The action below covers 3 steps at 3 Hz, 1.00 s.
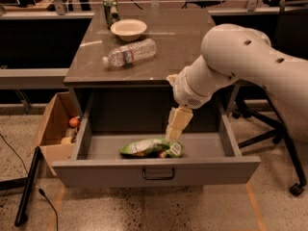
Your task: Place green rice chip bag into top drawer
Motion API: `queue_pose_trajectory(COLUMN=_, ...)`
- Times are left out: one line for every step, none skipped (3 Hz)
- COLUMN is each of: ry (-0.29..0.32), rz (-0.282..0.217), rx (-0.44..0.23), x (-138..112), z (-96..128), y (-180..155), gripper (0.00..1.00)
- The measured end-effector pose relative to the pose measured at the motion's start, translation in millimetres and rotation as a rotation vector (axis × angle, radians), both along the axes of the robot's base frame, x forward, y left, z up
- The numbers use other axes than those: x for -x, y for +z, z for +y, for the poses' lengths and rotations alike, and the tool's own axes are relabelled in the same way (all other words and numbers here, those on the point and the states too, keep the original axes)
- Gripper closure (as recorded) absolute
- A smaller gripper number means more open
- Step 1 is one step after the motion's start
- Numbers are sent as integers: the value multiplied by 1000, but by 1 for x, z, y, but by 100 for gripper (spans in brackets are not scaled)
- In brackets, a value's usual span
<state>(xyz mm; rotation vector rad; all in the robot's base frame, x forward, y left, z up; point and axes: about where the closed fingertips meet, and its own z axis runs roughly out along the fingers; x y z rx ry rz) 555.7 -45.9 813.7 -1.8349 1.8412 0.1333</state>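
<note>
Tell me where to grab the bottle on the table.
Grip the bottle mid-body, at its label, coming straight down: it lies on its side, cap toward the view's left, so the round body offers its narrow width from above. The gripper hangs over the bag in the drawer.

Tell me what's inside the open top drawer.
The green rice chip bag lies near the top drawer's front, with the gripper over its right end. The front panel hides the floor just behind it.
</note>
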Motion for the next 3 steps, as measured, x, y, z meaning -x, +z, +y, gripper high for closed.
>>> queue_pose_trajectory(ry=-137, rz=-8, rx=-29, x=-13, z=-41, y=21, gripper=0)
queue_pose_trajectory(ry=-302, rz=-44, rx=-70, x=-20, z=-107, y=54, gripper=0)
queue_pose_trajectory(ry=-311, rz=-49, rx=-70, x=-21, z=-111, y=56, gripper=0)
